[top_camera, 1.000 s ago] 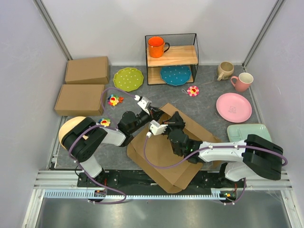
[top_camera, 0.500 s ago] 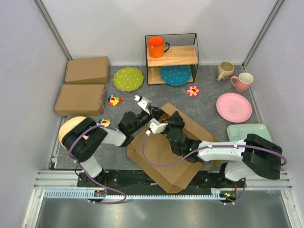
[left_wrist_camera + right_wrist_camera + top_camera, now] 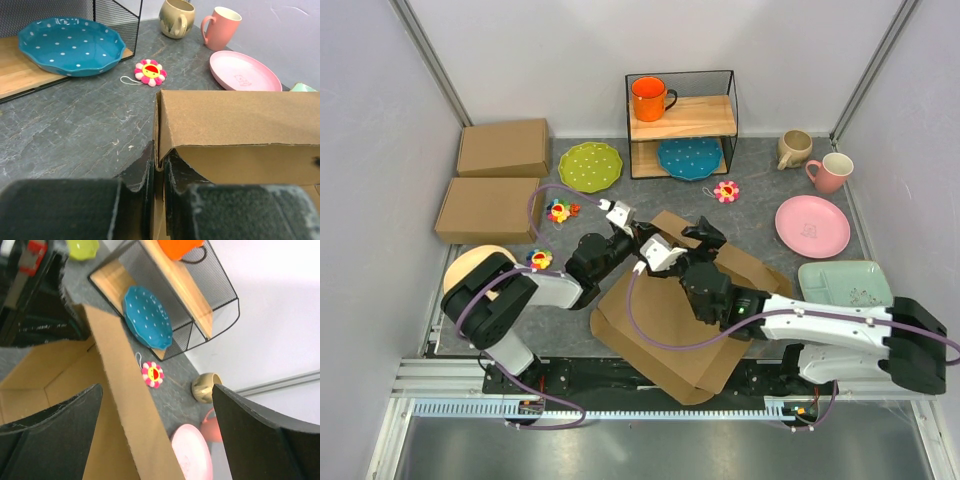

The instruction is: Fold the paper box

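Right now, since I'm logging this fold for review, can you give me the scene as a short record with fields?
paper box: partly folded, on the table between the arms, one flap raised
left gripper: shut on the flap's end edge
right gripper: open, jaws wide, flap between them
closed boxes: two, far left
rack: orange mug on top, blue dotted plate below

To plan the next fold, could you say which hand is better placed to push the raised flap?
Probably right: the right hand is open astride the paper box flap; the left hand pinches its edge.
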Motion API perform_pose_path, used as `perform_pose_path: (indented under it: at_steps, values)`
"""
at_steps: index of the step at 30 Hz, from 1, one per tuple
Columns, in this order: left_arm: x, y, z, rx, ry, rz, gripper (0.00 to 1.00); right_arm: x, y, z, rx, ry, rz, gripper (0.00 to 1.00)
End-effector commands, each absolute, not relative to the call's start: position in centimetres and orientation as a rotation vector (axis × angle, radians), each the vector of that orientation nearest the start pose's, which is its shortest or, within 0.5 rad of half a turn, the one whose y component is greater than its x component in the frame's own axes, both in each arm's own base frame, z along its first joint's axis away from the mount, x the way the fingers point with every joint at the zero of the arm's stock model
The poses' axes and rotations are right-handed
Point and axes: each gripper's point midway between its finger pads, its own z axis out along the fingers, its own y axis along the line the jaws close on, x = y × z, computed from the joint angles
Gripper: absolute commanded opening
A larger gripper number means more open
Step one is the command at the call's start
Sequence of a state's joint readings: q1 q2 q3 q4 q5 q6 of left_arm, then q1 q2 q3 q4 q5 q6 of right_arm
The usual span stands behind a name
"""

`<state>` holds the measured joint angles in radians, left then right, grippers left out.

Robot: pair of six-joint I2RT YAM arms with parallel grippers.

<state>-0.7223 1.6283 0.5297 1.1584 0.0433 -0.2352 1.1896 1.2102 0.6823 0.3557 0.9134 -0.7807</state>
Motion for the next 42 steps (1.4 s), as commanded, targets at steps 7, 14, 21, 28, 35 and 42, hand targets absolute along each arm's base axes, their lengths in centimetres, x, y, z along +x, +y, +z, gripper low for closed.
perform_pose_path:
  at_steps: [7, 14, 21, 28, 35, 42]
  values:
    - [33.7, -29.6, 17.1, 0.407, 1.526, -0.659, 0.02, 23.8, 23.6, 30.7, -0.608, 1.411, 0.016, 0.98]
    - [33.7, -28.4, 17.4, 0.346, 1.527, -0.592, 0.04, 24.5, 24.7, 32.4, -0.350, 1.493, 0.225, 0.86]
    - [33.1, -28.6, 16.4, 0.339, 1.543, -0.587, 0.13, 28.9, 27.3, 29.5, -0.250, 1.615, 0.271, 0.73]
    - [32.5, -28.3, 15.2, 0.341, 1.577, -0.586, 0.19, 32.1, 26.6, 24.9, -0.234, 1.718, 0.270, 0.61]
    - [32.3, -28.7, 14.4, 0.370, 1.602, -0.597, 0.34, 32.5, 25.9, 21.4, -0.262, 1.784, 0.240, 0.58]
    - [32.7, -28.7, 14.1, 0.385, 1.594, -0.570, 0.27, 32.4, 26.0, 20.2, -0.274, 1.810, 0.259, 0.57]
